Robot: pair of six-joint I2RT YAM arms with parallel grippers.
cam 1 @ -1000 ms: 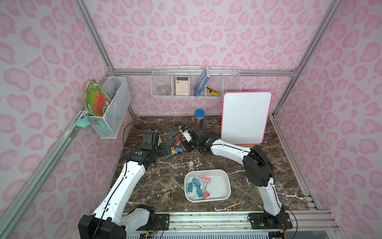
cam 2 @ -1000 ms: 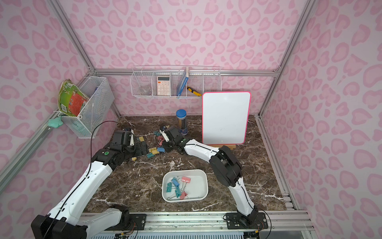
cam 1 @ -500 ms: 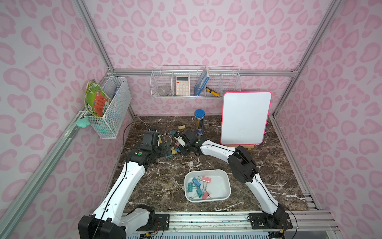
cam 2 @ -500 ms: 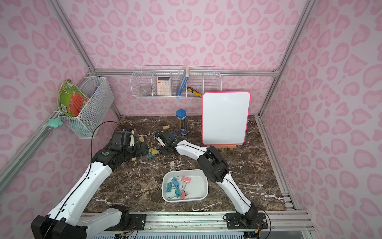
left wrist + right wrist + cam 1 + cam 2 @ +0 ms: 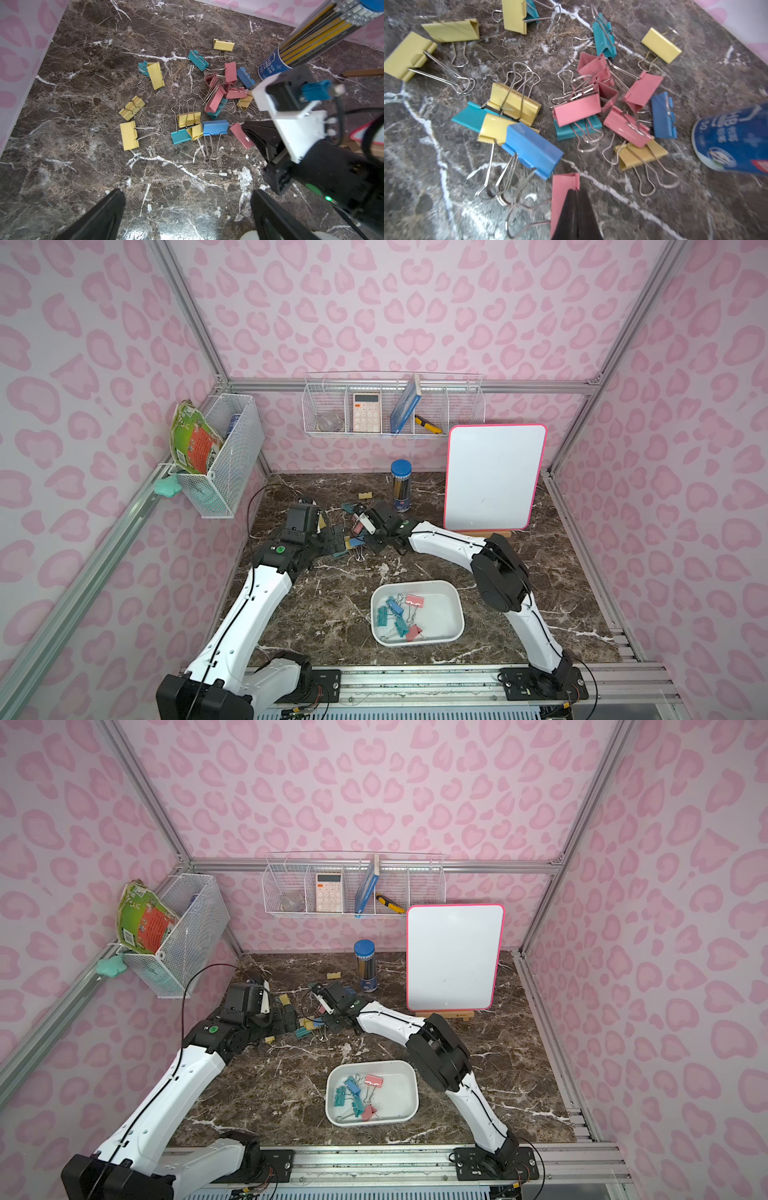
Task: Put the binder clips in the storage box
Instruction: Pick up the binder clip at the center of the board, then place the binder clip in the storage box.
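1. Top views both show the storage box (image 5: pixel 440 616) nearest the arm bases, on the tabletop (image 5: pixel 324 614). Some 6 binder clips (image 5: pixel 399 616) lie inside it, so a small share of the job looks done.
2. Farther back, the left gripper (image 5: pixel 187 191) hangs over bare marble just beside the loose pile (image 5: pixel 216 99), its fingers (image 5: pixel 110 207) spread wide and empty.
3. The right gripper (image 5: pixel 573 192) pinches 1 pink clip (image 5: pixel 561 199) at the pile's near edge, with its fingers pressed tight on the folded body. I cannot tell whether that clip is clear of the tabletop.
4. About 17 more clips in yellow, teal, blue and pink lie scattered there, well apart from the box. Several are tangled by their wire handles.
5. Behind the pile stands a pencil tube (image 5: pixel 401 485), and a whiteboard (image 5: pixel 494 477) stands off to the right.
6. Judging by the counts, most of the work is left: the pinched clip needs carrying to the box, then the others need the same.
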